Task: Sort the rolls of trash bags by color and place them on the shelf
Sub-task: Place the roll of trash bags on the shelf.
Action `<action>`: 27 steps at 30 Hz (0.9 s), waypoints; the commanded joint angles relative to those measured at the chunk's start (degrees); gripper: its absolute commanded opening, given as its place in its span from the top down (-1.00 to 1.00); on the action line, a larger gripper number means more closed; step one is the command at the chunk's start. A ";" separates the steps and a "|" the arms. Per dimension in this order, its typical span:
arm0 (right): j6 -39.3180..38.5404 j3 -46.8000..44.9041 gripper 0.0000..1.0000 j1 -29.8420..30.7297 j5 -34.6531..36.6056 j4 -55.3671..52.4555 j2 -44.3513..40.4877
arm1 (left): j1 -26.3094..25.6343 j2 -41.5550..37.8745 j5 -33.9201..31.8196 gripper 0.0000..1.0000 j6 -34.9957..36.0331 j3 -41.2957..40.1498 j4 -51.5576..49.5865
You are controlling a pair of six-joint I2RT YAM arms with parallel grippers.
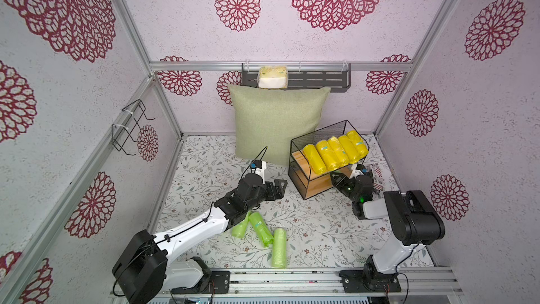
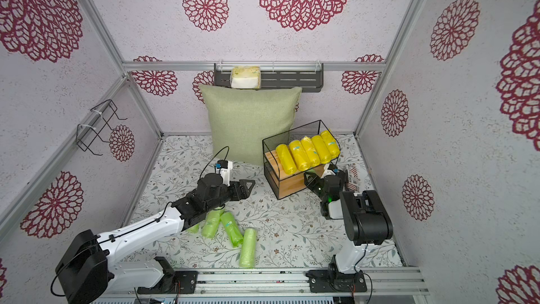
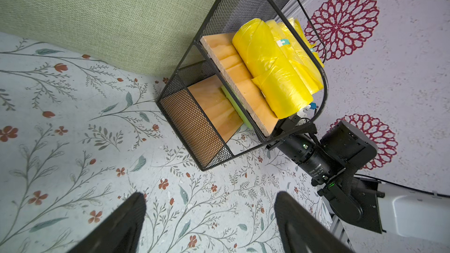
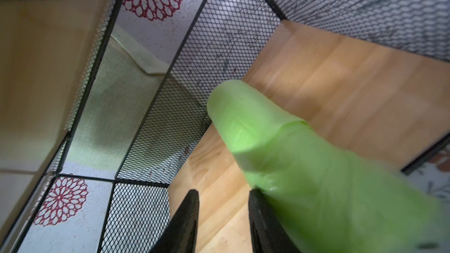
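The green roll [image 4: 280, 147] we were placing lay on the lower board [image 4: 341, 81] of the shelf [image 3: 194, 127], pointing from the open front toward the mesh at the back. The right gripper [image 4: 224, 191] sat just beside it. Its fingers were a narrow way apart with only bare wood between them, pinching nothing. One finger seemed to touch the roll's side, though blur there left us unsure.

We judged the step to be adjusting the roll. To do it well, we would keep the gripper low and level. That way it would not bump the upper board [image 3: 243, 81] (five yellow rolls [image 1: 336, 153] filled that one, side by side).

Room inside was tight, with mesh on two sides and the board close overhead. Out on the mat [image 1: 321, 229] there was plenty of space. Four more green rolls [image 1: 261, 229] lay there beside the left arm. The left gripper [image 3: 209, 195] hung empty near the shelf's end, fingers spread wide.
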 commanded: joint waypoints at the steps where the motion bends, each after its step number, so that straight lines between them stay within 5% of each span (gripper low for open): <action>1: -3.55 2.37 0.24 -0.62 5.81 -3.18 -1.97 | 0.47 0.20 0.07 -0.76 0.68 0.64 -0.69; 16: -2.67 -3.31 0.25 0.11 -3.09 3.21 -7.59 | 0.47 1.12 -0.07 -0.76 1.06 0.89 -0.43; 27: 3.47 -1.07 0.34 2.38 -5.21 14.08 3.54 | 0.47 1.35 -0.07 -0.76 0.94 0.90 -0.58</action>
